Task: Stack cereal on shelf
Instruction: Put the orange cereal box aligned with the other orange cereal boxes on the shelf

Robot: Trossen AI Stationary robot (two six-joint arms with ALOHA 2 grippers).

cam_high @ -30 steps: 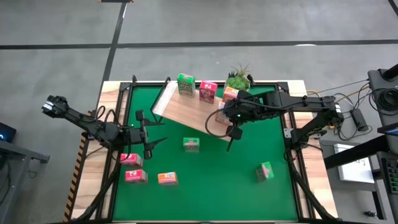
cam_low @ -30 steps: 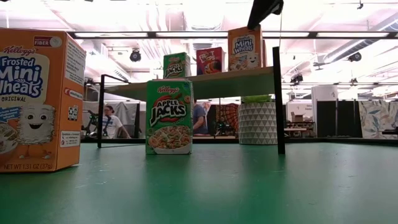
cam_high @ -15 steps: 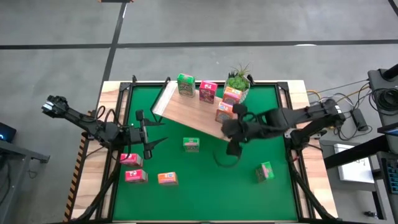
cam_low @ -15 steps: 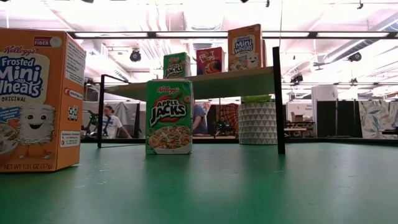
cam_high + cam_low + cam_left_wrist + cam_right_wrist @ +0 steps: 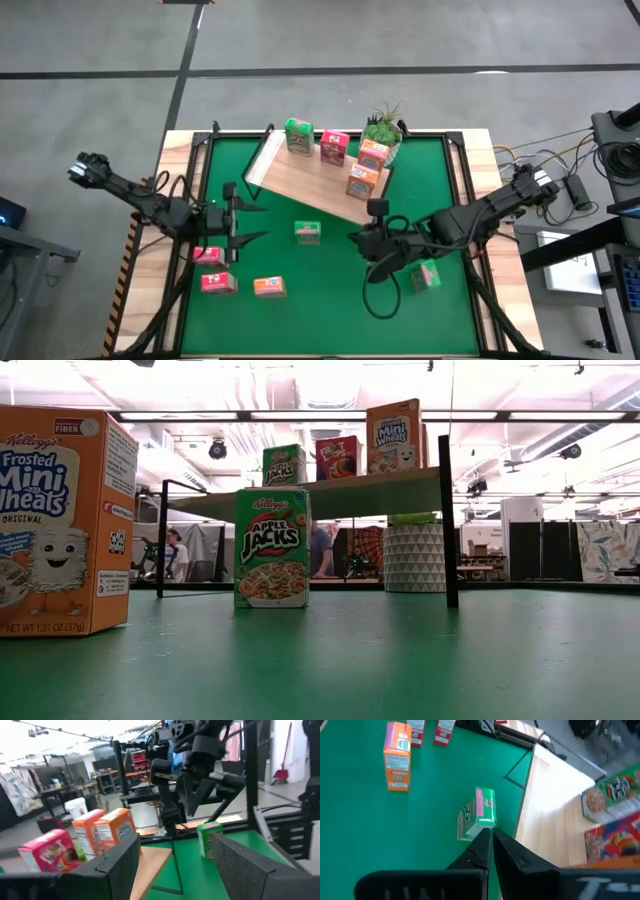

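The shelf (image 5: 305,185) is a light-wood board on a thin black frame over the green mat. On it stand a green (image 5: 297,135), a pink (image 5: 334,147) and two orange cereal boxes (image 5: 367,168). One green box (image 5: 308,232) stands upright on the mat, another (image 5: 428,274) lies near the right edge, and two pink (image 5: 213,270) and an orange box (image 5: 269,288) sit near left. My right gripper (image 5: 489,840) is shut, hanging above the mat and pointing at the middle green box (image 5: 479,815). My left gripper (image 5: 175,855) stays open at the mat's left, holding nothing.
A potted plant (image 5: 384,125) stands at the shelf's far right corner. The shelf's black posts (image 5: 447,520) rise from the mat. A black cable loop (image 5: 385,290) hangs under my right arm. Bare mat lies at the near middle (image 5: 340,320).
My right gripper has swung from above the shelf's right end toward the table's near edge, out over the mat. It has tipped and rolled on the way and stayed shut. It has left the top of the low view. No box has moved.
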